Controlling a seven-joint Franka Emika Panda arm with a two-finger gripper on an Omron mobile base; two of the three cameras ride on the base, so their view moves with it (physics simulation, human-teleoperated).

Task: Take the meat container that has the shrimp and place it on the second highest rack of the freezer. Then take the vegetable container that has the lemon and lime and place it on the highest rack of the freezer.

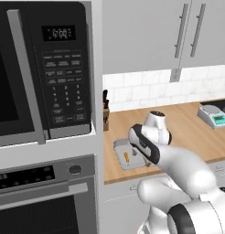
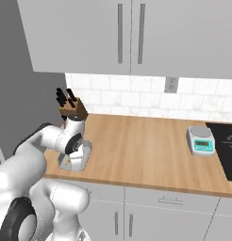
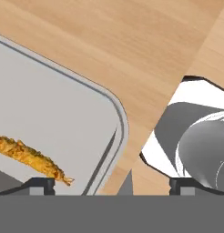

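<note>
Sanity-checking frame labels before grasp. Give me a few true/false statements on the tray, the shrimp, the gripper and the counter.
1. The shrimp lies inside the tray. True.
2. The tray sits at the counter's end near the knife block. True.
3. The gripper holds the tray in the air. False: the tray rests on the counter, with the gripper low at its corner.
4. A lemon lies in the tray with the shrimp. False: the part of the tray that shows holds just the shrimp.
5. A scale stands on the counter, far from the tray. True.
</note>
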